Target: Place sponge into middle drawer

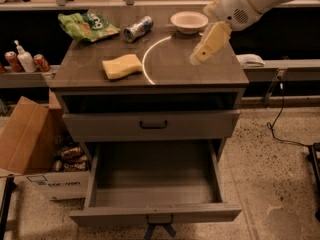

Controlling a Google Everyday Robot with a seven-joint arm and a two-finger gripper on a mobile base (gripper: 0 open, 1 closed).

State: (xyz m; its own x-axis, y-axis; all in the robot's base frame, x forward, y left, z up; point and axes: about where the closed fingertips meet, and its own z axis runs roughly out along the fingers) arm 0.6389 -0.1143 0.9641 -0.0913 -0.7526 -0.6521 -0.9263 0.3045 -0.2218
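Found the sponge (121, 66) lying flat on the tabletop (170, 74), toward 8 o'clock from its middle, narrower end pointing right, touched by nothing and clear of its neighbours, so open to a reach from above. Saw the gripper (197, 56) hanging over the opposite side at about 3 o'clock, angled down and leftward from the white arm (245, 4), well apart from the sponge, with nothing visibly in its grip. Could not tell the jaws' state, spread or pressed together, from this angle. Noted the middle drawer (155, 184) pulled out below at 6 o'clock, nothing showing in its plain grey inside, presumably left so to take the sponge in a straight drop. Noted the upper drawer (152, 125), with black bar handle, shut above it and thus out of the way. Noted too the white bowl (189, 21) at 1 o'clock near the gripper, the drinks can (138, 28) on its side at 11 o'clock and the green chip bag (87, 25) at 10 o'clock, all toward the back, off the line between gripper and sponge. Judged the task barely begun: approach in hand, grasp not yet made. Judged the next move a sweep toward 9 o'clock and a descent onto the soft foam, likely to squash under a pinch, so best taken across its narrower width. Judged the overhanging tabletop edge the chief hazard on the way down to the drawer.
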